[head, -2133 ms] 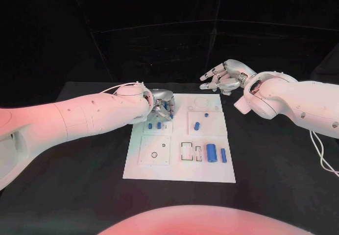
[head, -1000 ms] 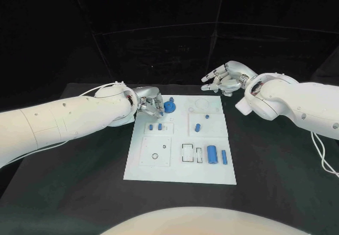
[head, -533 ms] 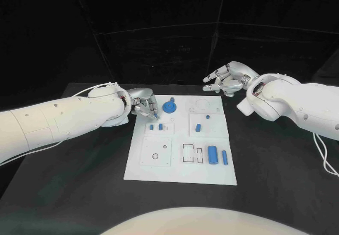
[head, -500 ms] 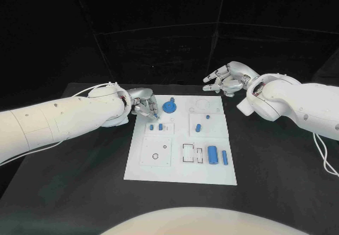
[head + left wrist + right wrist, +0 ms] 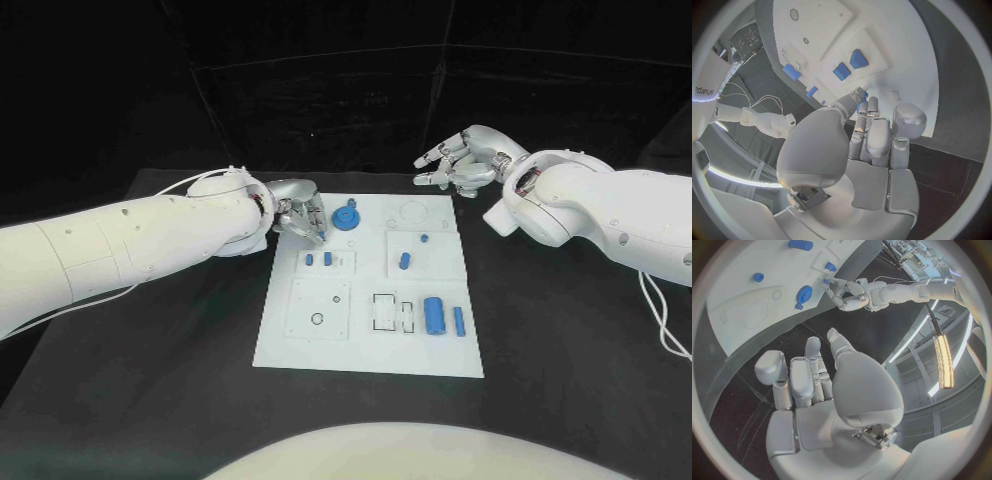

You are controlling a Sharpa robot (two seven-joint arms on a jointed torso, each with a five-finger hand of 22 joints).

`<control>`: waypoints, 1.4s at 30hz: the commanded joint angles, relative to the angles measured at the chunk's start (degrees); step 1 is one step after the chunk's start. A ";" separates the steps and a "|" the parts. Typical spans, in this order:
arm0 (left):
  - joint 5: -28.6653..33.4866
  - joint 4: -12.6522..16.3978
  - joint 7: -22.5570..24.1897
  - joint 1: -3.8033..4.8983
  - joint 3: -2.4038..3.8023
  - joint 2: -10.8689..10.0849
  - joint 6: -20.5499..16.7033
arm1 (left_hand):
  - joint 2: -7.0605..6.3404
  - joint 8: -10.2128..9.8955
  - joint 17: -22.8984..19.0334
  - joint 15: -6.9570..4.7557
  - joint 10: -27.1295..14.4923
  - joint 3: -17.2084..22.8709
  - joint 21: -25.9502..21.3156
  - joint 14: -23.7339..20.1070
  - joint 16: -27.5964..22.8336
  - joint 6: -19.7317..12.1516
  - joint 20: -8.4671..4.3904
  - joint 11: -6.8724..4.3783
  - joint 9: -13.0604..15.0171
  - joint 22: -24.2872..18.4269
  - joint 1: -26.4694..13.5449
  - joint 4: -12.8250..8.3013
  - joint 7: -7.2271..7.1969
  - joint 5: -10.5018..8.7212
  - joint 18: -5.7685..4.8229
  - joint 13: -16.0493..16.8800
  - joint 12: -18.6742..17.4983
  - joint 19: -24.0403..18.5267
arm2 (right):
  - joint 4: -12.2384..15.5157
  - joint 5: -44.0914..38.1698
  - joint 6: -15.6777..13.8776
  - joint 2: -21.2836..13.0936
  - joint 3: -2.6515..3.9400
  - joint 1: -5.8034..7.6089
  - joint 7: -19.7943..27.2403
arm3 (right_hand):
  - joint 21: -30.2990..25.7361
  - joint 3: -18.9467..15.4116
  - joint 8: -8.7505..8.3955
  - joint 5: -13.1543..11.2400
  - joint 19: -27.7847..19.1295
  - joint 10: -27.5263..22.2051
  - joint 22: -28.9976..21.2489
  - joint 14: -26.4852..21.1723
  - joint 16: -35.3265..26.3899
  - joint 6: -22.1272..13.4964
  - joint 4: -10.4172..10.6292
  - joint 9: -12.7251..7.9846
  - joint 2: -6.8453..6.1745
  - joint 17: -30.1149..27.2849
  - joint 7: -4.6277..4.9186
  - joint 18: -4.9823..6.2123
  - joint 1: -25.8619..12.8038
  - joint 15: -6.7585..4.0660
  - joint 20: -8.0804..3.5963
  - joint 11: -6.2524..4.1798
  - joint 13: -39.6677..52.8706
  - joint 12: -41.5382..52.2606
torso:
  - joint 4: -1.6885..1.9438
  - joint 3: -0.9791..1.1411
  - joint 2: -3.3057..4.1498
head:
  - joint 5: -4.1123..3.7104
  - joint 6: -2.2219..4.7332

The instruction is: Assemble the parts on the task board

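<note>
The white task board [image 5: 368, 345] lies in the middle of the black table. A round blue part [image 5: 345, 216] stands at its far left corner and also shows in the right wrist view [image 5: 804, 293]. My left hand [image 5: 300, 218] hovers just left of that part, fingers curled together, and a small blue piece [image 5: 862, 94] is pinched at its fingertips. Small blue pieces [image 5: 319, 259] sit in a slot below it; others [image 5: 405, 260] lie further right. Two blue cylinders [image 5: 434, 315] lie at the near right. My right hand [image 5: 462, 160] hangs beyond the board's far right corner, fingers spread and holding nothing.
An empty round outline [image 5: 413, 212] is marked on the board's far right. A plate with a small ring and holes [image 5: 317, 305] sits at the near left, and an empty rectangular slot [image 5: 381, 311] lies beside the cylinders. Black table surrounds the board.
The left hand, earlier over the board with the round blue part, has left it standing at the far left corner and drawn back to its left. The right hand has stayed put.
</note>
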 commanded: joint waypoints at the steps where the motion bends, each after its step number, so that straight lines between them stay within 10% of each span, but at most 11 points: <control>1: 0.32 -0.45 -0.15 -0.04 0.02 0.39 0.64 | -0.29 -0.35 -0.04 -0.29 0.48 0.25 0.19 1.16 0.39 0.25 -0.03 -0.07 0.06 -0.09 -0.45 -0.14 0.02 -0.22 -0.82 -0.05 -0.38 0.36 | 0.04 0.21 0.46 0.11 0.03 0.11 0.27 | -0.27 0.08 0.26 0.21 0.01 0.12 0.07 0.74 -0.19 0.24 0.30 0.07 0.40 0.07 -0.19 0.75 0.34 -0.52 -0.11 -0.03 0.06 0.00 | 0.00 0.02 -0.02 | 0.06 -0.03; 29: 0.32 -1.06 -0.69 -0.33 -0.02 1.41 2.06 | -0.63 -0.73 -0.32 -0.30 0.78 0.37 0.23 1.10 0.41 0.35 -0.04 -0.04 -0.09 0.05 -0.57 -0.41 0.09 -0.25 -0.83 -0.13 -0.94 0.29 | 0.03 0.21 0.55 0.18 0.03 0.11 0.21 | -0.19 0.03 0.31 0.22 0.27 0.58 0.32 0.89 -0.02 0.20 0.39 0.06 0.39 0.39 -0.21 0.69 0.37 -0.54 -0.15 -0.06 0.17 0.34 | 0.05 -0.04 -0.01 | 0.09 -0.34; 42: 1.07 -1.33 -1.90 -0.33 -0.02 1.47 1.67 | -2.40 -4.04 -1.30 1.02 -1.88 -0.75 0.05 0.83 0.36 -3.48 0.80 1.73 -0.91 0.17 -1.89 -0.44 2.21 -0.29 -0.98 -0.25 -3.96 -0.03 | 0.02 0.21 0.34 0.10 0.03 0.11 0.23 | -0.58 -0.04 0.24 0.22 -0.10 0.01 -0.42 0.78 -0.52 -0.01 0.45 0.02 0.32 -0.28 -0.18 0.82 0.37 -0.54 -0.16 -0.04 -1.16 -0.97 | 0.04 0.00 -0.05 | 0.09 -0.35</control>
